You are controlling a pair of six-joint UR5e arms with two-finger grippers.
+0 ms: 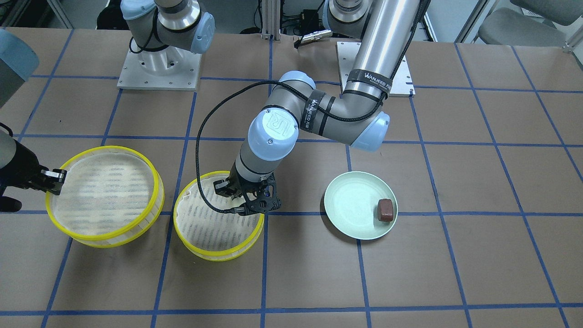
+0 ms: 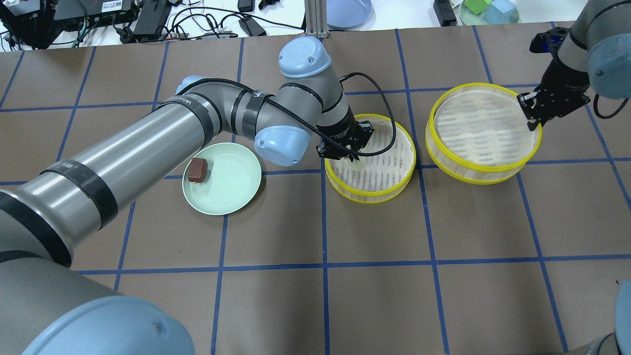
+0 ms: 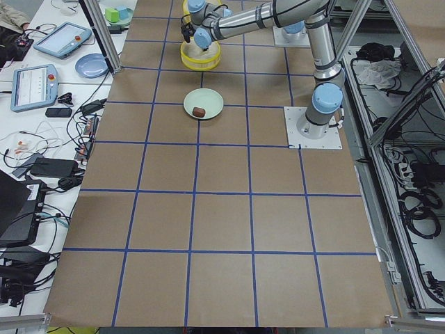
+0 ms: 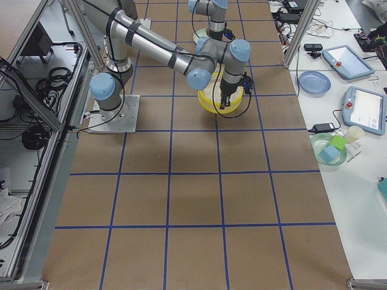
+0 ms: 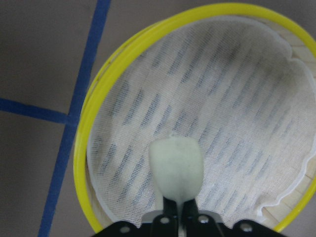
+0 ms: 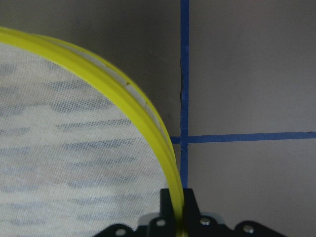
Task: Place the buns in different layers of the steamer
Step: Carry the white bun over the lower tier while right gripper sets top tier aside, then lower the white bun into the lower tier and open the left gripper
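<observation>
Left wrist-mounted: our left jaws clench the cream bun (image 5: 176, 165) over one tray (image 5: 81, 163), right jaws grip the other tray (image 6: 148, 111) toward the right edge of the table (image 1: 410, 273), brown bun (image 1: 385, 210) on the plate (image 1: 350, 200); we've placed neither.

From the front-facing camera the left gripper (image 2: 353, 159) and its wrist hide the cream bun (image 5: 176, 165). The left wrist view shows it, lower end buried between the fingers (image 5: 170, 213). The right gripper (image 1: 55, 179) is cut by the front picture's edge, and the right wrist view crops most of its tray (image 6: 147, 111). The side views are too small to read the jaws.
</observation>
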